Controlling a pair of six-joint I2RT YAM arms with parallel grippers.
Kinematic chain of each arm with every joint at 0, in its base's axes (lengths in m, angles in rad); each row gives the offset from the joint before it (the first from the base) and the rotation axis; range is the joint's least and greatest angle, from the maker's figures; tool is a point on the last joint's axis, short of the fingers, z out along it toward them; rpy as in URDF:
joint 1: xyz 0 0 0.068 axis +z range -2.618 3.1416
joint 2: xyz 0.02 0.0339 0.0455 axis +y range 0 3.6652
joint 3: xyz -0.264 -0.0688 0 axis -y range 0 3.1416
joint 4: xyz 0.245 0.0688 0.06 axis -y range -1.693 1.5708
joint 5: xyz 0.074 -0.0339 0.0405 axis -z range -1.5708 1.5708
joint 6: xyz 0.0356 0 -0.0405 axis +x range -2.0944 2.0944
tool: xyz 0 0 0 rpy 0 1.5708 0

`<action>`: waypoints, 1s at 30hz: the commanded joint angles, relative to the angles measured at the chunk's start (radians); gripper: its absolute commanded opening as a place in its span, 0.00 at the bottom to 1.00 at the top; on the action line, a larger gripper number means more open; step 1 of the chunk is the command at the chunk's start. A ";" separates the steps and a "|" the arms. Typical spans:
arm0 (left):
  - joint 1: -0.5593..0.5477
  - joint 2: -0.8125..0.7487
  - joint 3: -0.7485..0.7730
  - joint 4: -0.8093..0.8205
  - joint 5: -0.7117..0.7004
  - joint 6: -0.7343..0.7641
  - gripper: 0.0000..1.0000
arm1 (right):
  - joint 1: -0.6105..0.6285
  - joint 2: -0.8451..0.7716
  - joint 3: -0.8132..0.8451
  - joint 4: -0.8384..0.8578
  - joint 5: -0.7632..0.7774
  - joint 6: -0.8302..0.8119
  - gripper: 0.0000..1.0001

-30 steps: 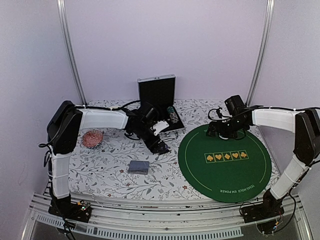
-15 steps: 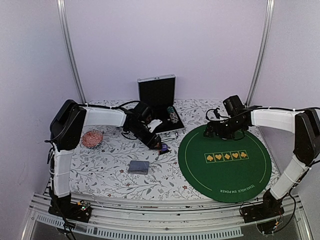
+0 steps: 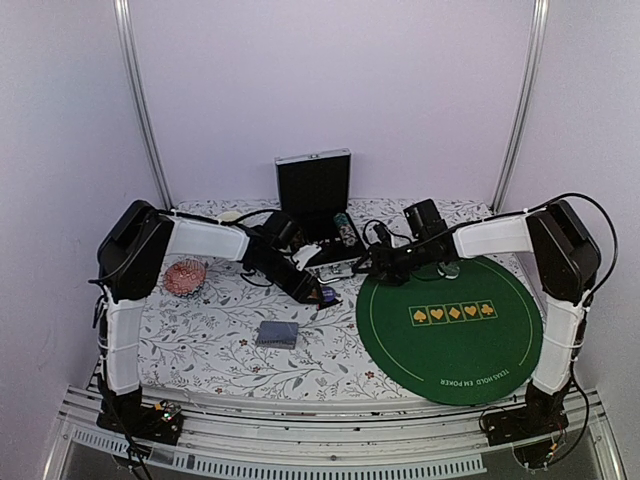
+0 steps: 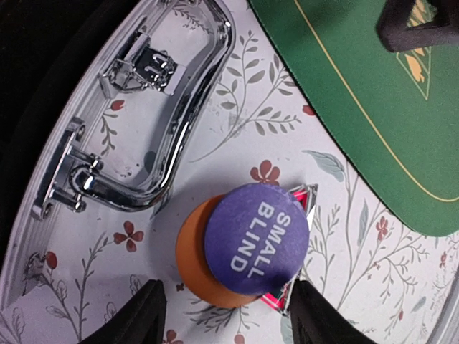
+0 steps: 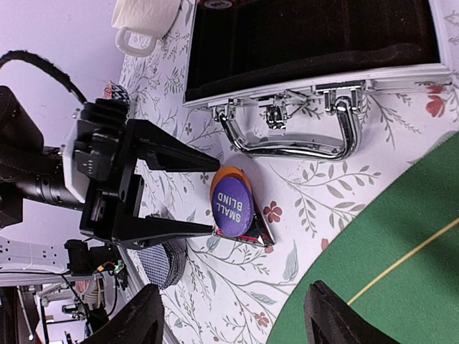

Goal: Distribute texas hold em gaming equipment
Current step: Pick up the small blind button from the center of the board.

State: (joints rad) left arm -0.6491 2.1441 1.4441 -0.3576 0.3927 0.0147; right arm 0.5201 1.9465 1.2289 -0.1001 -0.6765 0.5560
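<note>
A purple "SMALL BLIND" disc [image 4: 256,239] lies on an orange disc [image 4: 188,251] and a dark triangular marker [image 4: 304,203] on the flowered cloth, beside the green mat [image 4: 373,93]. My left gripper [image 4: 231,319] is open and empty, its tips just short of the pile on either side. The pile [image 3: 326,294] and the left gripper [image 3: 312,289] also show in the top view. My right gripper [image 3: 368,267] is open and empty, hovering by the mat's far-left edge. Its view shows the purple disc [image 5: 232,203], the marker [image 5: 264,234] and the left gripper [image 5: 215,195]. A blue-grey card deck [image 3: 277,334] lies nearer the front.
The open black case [image 3: 315,190] stands at the back with striped chips [image 3: 345,234] in it; its chrome handle [image 4: 161,136] lies close to the pile. A red mesh bowl [image 3: 185,276] sits at the left. A cream mug [image 5: 143,21] stands by the case.
My right arm has swung left from the mat's far edge to the case handle. My left gripper has drawn back a little, and the discs now show beyond its tips.
</note>
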 commanded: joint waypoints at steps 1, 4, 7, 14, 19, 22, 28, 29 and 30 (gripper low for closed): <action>0.022 -0.039 -0.051 0.037 0.030 -0.007 0.59 | 0.007 0.073 0.074 0.043 -0.103 0.071 0.66; 0.026 -0.054 -0.075 0.065 0.036 -0.007 0.58 | 0.018 0.102 0.093 0.041 -0.103 0.097 0.66; 0.027 -0.073 -0.112 0.114 0.050 -0.013 0.58 | 0.027 0.140 0.121 0.046 -0.108 0.137 0.65; 0.028 -0.099 -0.154 0.156 0.059 -0.022 0.57 | 0.028 0.174 0.215 -0.051 -0.108 0.151 0.61; 0.033 -0.165 -0.225 0.198 0.051 -0.028 0.58 | 0.028 0.167 0.225 -0.088 -0.084 0.134 0.61; 0.043 -0.223 -0.247 0.200 0.035 -0.039 0.59 | 0.031 0.157 0.221 -0.101 -0.077 0.136 0.61; 0.048 -0.293 -0.305 0.233 0.023 -0.088 0.58 | 0.033 0.136 0.212 -0.123 -0.040 0.106 0.61; 0.048 -0.304 -0.317 0.234 0.010 -0.096 0.58 | 0.032 0.139 0.215 -0.125 -0.040 0.098 0.61; 0.048 -0.315 -0.330 0.239 -0.001 -0.108 0.58 | 0.032 0.142 0.219 -0.126 -0.041 0.095 0.61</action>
State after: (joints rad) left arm -0.6109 1.8751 1.1599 -0.1528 0.4255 -0.0490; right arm 0.5442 2.1014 1.4349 -0.2001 -0.7372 0.6842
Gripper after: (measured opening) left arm 0.579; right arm 0.609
